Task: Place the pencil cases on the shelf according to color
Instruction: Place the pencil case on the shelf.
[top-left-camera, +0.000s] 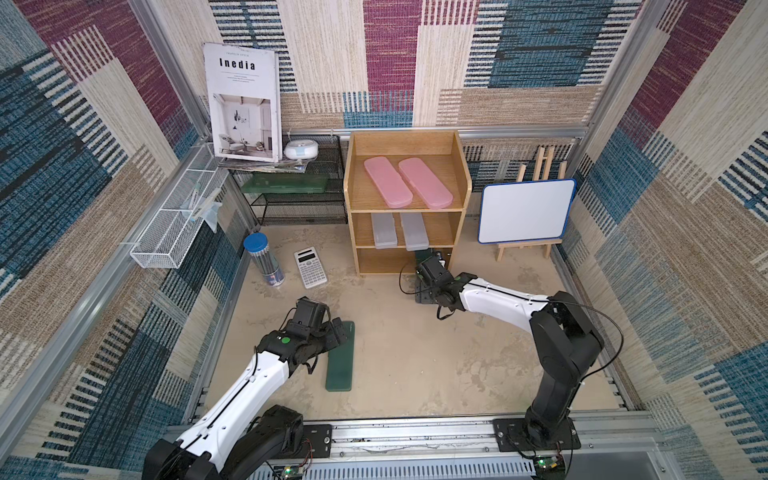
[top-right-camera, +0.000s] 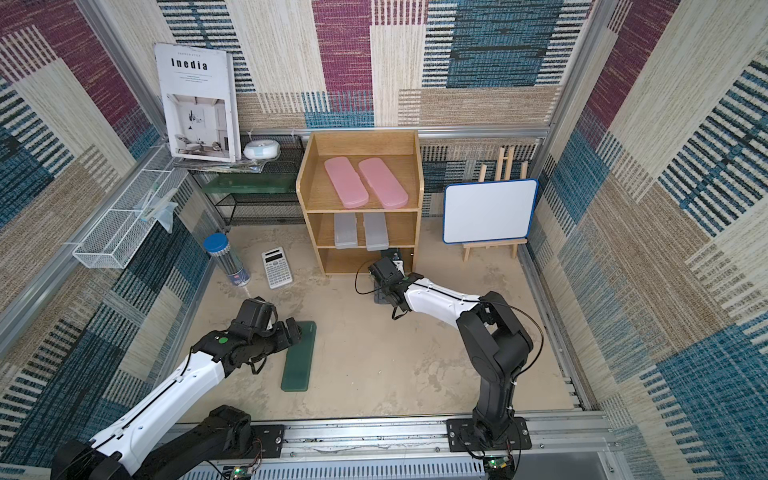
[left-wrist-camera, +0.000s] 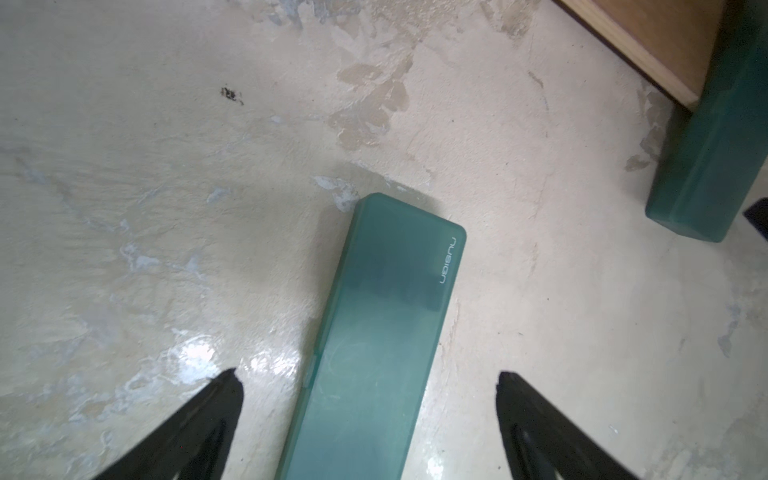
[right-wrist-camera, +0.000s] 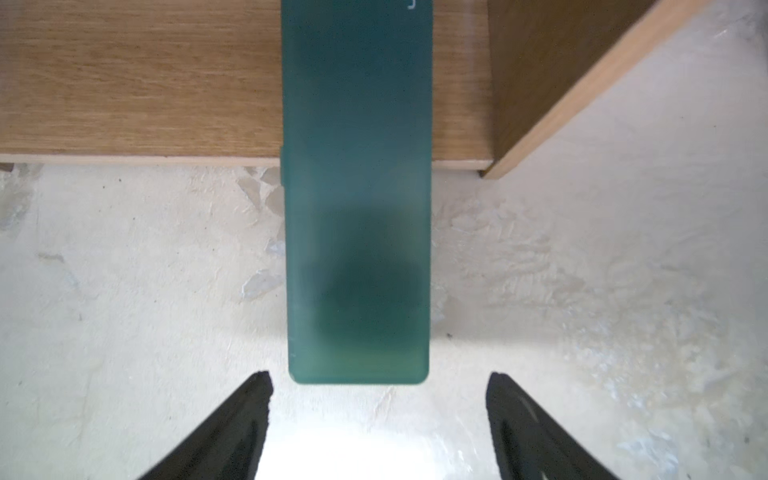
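Right gripper (right-wrist-camera: 379, 384) spread wide, clear of the green pencil case (right-wrist-camera: 357, 187) half-slid onto the shelf's (right-wrist-camera: 137, 95) bottom tier. Left gripper (left-wrist-camera: 370, 384) wide, straddling the second green case (left-wrist-camera: 374, 332) mid-tabletop, ready to grasp.

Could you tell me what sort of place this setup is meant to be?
Probably a mock study or stationery corner inside a robot test cell: a wooden shelf holding pencil cases, a calculator on the floor, a small whiteboard on an easel, and carpet-lined walls on aluminium framing.

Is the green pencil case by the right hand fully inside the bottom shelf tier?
No, only partly in. The green pencil case lies across the shelf front edge, its near end over the floor.
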